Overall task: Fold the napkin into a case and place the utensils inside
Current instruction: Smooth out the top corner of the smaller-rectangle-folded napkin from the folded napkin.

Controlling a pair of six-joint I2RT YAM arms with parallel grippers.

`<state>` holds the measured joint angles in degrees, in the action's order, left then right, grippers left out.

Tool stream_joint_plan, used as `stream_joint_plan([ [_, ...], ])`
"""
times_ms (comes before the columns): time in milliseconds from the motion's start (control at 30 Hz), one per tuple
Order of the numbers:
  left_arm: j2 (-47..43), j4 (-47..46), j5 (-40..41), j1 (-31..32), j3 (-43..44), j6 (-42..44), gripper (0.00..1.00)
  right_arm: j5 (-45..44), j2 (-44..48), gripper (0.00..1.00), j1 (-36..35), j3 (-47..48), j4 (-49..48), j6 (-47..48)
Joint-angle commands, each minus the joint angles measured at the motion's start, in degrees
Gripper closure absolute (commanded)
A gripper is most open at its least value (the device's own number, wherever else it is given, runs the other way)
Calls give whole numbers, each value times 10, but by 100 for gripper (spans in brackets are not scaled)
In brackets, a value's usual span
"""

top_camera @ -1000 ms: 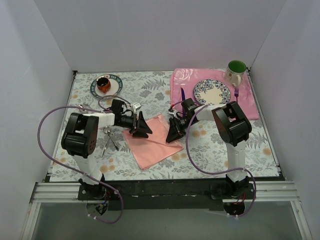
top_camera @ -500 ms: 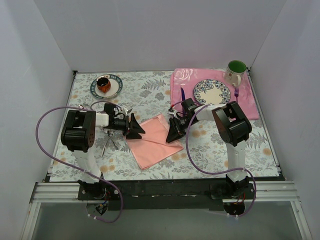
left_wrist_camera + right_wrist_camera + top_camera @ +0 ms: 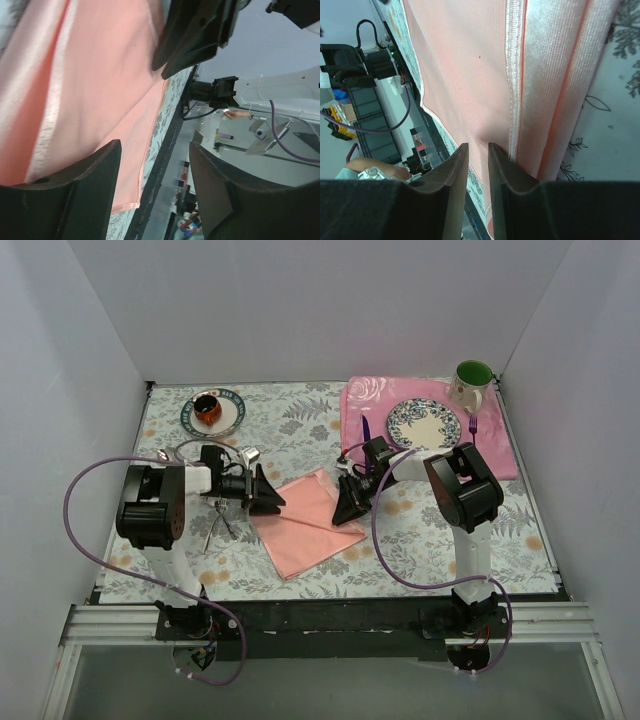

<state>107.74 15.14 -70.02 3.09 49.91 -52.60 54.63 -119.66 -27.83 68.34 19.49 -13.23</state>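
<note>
both arms bent low, left end effector (image 3: 270, 498) gaping wide, right end effector (image 3: 347, 507) narrowly parted

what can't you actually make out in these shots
1. utensils, top view: tiny and partly under the left arm, so count and types are unclear.
2. right gripper, right wrist view: jaws nearly together over the napkin; whether they pinch cloth is hidden by its own fingers.
3. brown cup, top view: too small to see its contents.
</note>
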Motion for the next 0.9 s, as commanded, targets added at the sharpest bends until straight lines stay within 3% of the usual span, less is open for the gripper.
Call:
stream_joint_plan([
  [0, -89, 52, 14, -3, 52, 71, 47, -43, -8, 69, -2, -12, 6, 22],
  [200, -79, 94, 157, 0, 128, 118, 62, -40, -1, 69, -1, -16, 2, 19],
  [333, -28, 136, 206, 16, 188, 161, 64, -39, 1, 69, -2, -17, 2, 19],
  [567, 34, 147, 255, 69, 257, 183, 74, -37, 1, 69, -2, -15, 4, 16],
  [867, 60, 157, 260, 97, 274, 183, 76, -39, -1, 69, -2, -15, 2, 17],
])
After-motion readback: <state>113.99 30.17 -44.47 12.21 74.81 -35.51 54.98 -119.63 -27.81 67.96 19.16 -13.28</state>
